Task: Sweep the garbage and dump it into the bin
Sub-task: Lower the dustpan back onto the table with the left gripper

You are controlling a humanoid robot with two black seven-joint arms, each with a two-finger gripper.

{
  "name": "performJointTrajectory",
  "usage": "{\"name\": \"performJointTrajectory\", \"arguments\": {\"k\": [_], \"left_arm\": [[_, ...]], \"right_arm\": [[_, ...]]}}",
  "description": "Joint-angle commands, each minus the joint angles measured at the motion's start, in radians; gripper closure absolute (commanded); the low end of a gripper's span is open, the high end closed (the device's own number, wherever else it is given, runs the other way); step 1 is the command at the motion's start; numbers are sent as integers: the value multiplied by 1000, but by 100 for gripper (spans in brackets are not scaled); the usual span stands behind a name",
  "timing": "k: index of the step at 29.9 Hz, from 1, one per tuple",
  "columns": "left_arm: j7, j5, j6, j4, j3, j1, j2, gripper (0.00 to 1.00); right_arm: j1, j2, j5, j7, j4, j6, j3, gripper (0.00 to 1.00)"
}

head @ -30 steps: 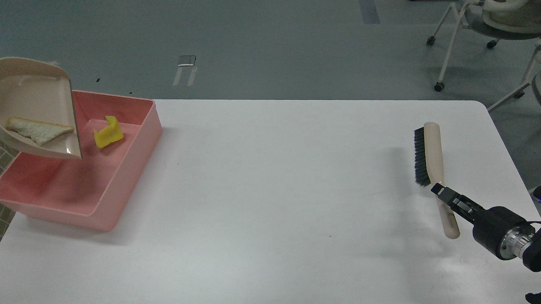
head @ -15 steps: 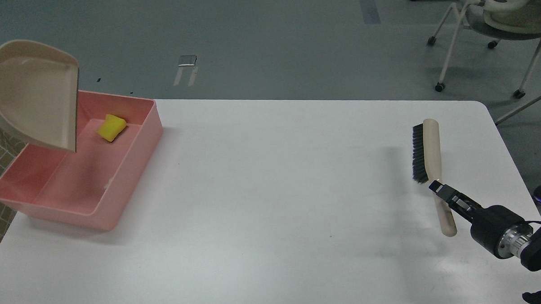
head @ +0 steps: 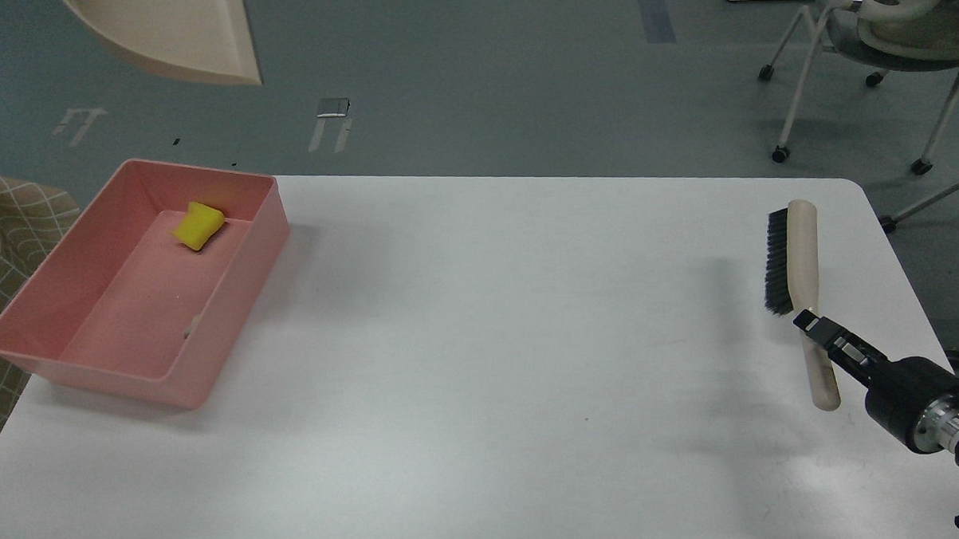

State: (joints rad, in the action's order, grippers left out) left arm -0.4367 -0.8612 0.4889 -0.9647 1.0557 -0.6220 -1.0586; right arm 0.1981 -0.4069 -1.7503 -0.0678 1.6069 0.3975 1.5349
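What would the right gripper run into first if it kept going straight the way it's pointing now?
The brush. The right gripper points up-left along the table and already sits at the brush's handle, near the black bristles. Whether they touch is unclear, since depth is hard to judge.

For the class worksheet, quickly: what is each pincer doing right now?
Left pincer: out of view; only the raised dustpan shows.
Right pincer: closed on the brush handle.

Right hand (head: 810, 323) low, far right
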Motion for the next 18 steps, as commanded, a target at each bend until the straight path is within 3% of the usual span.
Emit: {"name": "performJointTrajectory", "arguments": {"k": [1, 10, 18], "left_arm": [[7, 1, 0, 50, -35, 4, 169, 100], [21, -1, 0, 52, -264, 1, 439, 100], [21, -4, -130, 49, -486, 5, 637, 100]], "right_arm": [[1, -33, -3, -7, 4, 4, -1, 96], [-3, -158, -5, -12, 4, 8, -13, 96], [-75, -211, -28, -15, -13, 14, -88, 95]]}}
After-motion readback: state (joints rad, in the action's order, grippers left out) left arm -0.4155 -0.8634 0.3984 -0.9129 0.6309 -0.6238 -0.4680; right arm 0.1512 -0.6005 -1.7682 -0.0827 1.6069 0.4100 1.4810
